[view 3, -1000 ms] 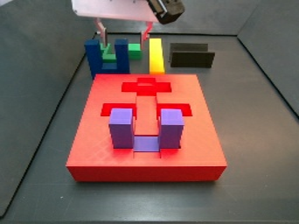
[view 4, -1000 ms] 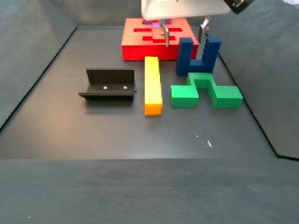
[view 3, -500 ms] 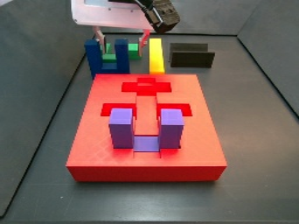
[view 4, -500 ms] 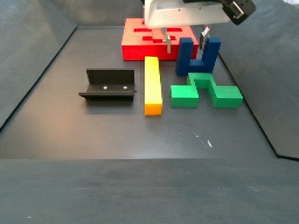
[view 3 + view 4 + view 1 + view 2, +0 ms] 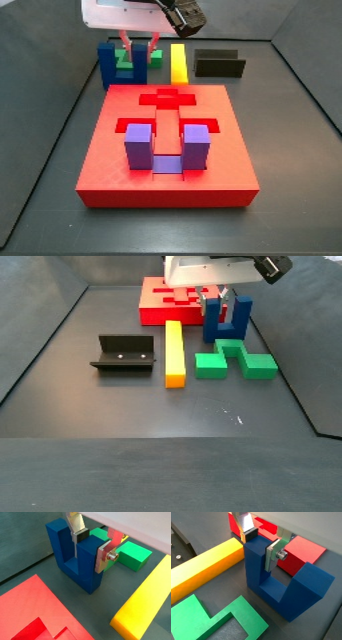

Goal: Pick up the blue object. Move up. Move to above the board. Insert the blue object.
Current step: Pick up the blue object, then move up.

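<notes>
Blue object (image 5: 271,582) stands upright on the dark tabletop (image 5: 147,406), prongs up, just off the far edge of the board (image 5: 167,150) as a side view shows it, at about 11 o'clock from the board's centre.

Board: large red slab, flat on the tabletop, cross-shaped recess (image 5: 166,99) near its far end. Purple U-shaped block (image 5: 166,147) stands on the near half, prongs up.

Yellow bar (image 5: 174,352): long, lying flat, one end close to the board; it lies between the fixture (image 5: 126,354) and the green block (image 5: 235,359). Fixture sits well apart from the board.

Green block: flat on the tabletop, just beside the blue object on the side away from the board.

End effector (image 5: 93,546): down over the blue object. In both wrist views its silver fingers (image 5: 274,555) straddle one prong, one plate on each face. Pads look to be against the prong in both wrist views, so I record it as closed on the blue object. Base of the blue object appears to be on the tabletop; contact line not clear enough to confirm. In both side views the white wrist housing (image 5: 127,12) hangs directly above the blue object (image 5: 225,318).
</notes>
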Controlling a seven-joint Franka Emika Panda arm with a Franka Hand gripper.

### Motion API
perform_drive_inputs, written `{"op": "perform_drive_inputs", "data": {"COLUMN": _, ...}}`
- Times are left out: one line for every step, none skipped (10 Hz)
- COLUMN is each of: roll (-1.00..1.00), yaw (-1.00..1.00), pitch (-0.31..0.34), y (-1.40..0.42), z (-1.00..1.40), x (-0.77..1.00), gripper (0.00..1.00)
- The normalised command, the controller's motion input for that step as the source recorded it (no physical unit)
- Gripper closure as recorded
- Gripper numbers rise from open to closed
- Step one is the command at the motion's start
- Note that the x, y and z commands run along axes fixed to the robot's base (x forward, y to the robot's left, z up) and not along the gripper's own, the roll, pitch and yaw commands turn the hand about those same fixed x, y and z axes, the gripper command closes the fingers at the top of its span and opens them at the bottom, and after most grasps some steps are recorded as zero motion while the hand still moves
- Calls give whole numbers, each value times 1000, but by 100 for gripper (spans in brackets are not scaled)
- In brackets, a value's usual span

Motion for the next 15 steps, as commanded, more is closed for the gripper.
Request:
{"op": "perform_drive_inputs", "data": {"roll": 0, "yaw": 0, "pitch": 0, "y": 0, "z": 0, "x": 0, "gripper": 100}}
{"op": "perform_drive_inputs", "data": {"roll": 0, "yaw": 0, "pitch": 0, "y": 0, "z": 0, "x": 0, "gripper": 100}}
{"op": "perform_drive_inputs", "data": {"roll": 0, "yaw": 0, "pitch": 0, "y": 0, "z": 0, "x": 0, "gripper": 100}}
{"op": "perform_drive_inputs", "data": {"roll": 0, "yaw": 0, "pitch": 0, "y": 0, "z": 0, "x": 0, "gripper": 100}}
{"op": "perform_drive_inputs", "data": {"roll": 0, "yaw": 0, "pitch": 0, "y": 0, "z": 0, "x": 0, "gripper": 100}}
{"op": "perform_drive_inputs", "data": {"roll": 0, "yaw": 0, "pitch": 0, "y": 0, "z": 0, "x": 0, "gripper": 100}}
{"op": "perform_drive_inputs", "data": {"roll": 0, "yaw": 0, "pitch": 0, "y": 0, "z": 0, "x": 0, "gripper": 100}}
{"op": "perform_drive_inputs", "data": {"roll": 0, "yaw": 0, "pitch": 0, "y": 0, "z": 0, "x": 0, "gripper": 100}}
{"op": "perform_drive_inputs", "data": {"roll": 0, "yaw": 0, "pitch": 0, "y": 0, "z": 0, "x": 0, "gripper": 100}}
{"op": "perform_drive_inputs", "data": {"roll": 0, "yaw": 0, "pitch": 0, "y": 0, "z": 0, "x": 0, "gripper": 100}}
{"op": "perform_drive_inputs", "data": {"roll": 0, "yaw": 0, "pitch": 0, "y": 0, "z": 0, "x": 0, "gripper": 100}}
{"op": "perform_drive_inputs", "data": {"roll": 0, "yaw": 0, "pitch": 0, "y": 0, "z": 0, "x": 0, "gripper": 100}}
{"op": "perform_drive_inputs", "data": {"roll": 0, "yaw": 0, "pitch": 0, "y": 0, "z": 0, "x": 0, "gripper": 100}}
{"op": "perform_drive_inputs", "data": {"roll": 0, "yaw": 0, "pitch": 0, "y": 0, "z": 0, "x": 0, "gripper": 100}}
{"op": "perform_drive_inputs", "data": {"roll": 0, "yaw": 0, "pitch": 0, "y": 0, "z": 833, "x": 0, "gripper": 100}}
